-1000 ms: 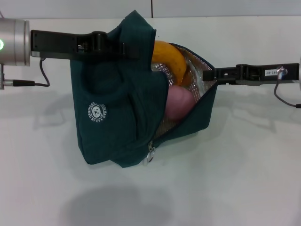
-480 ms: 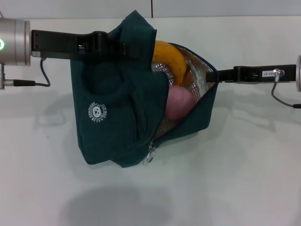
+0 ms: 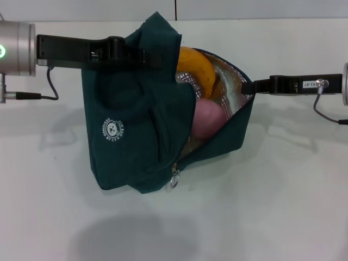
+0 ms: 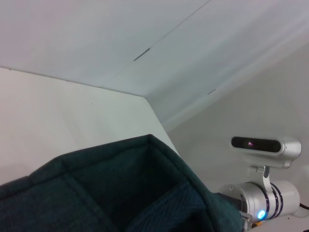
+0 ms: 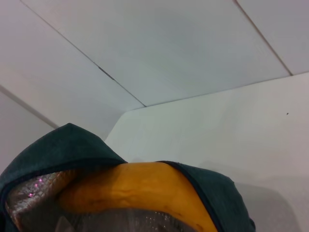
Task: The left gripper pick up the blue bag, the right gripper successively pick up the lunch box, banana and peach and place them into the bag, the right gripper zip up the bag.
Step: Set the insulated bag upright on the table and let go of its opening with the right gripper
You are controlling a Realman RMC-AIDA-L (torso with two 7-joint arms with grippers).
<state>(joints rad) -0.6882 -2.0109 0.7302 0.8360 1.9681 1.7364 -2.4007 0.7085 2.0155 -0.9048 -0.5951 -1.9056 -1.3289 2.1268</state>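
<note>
The left gripper (image 3: pixel 142 56) reaches in from the robot's left at the upper edge of the blue bag (image 3: pixel 136 136); its tips are buried in the teal fabric, clamped on the bag's top fold, and the bag rests on the surface (image 3: pixel 283 206), its top held up by it, casting a soft shadow on the white below. The right gripper (image 3: pixel 249 86) comes in from the opposite side and meets the far rim of the bag's mouth; it is closed, pinching the rim. The bag's mouth gapes toward the right arm, silver foil lining (image 3: pixel 231 89) exposed. Inside, the banana (image 3: pixel 198 68) lies curved along the top of the opening, and the peach (image 3: pixel 206 119) sits just below it, touching or nearly so. The lunch box cannot be seen. The zipper pull (image 3: pixel 173 179) dangles at the low corner of the opening, and a white round logo (image 3: pixel 111 131) faces up on the bag's side. The surface is plain white, ending at a pale wall (image 3: pixel 244 8) with a thin vertical seam. In the left wrist view, teal fabric fills the lower part, with white panelled walls and a camera unit (image 4: pixel 264 145) on a silver mount beyond.
</note>
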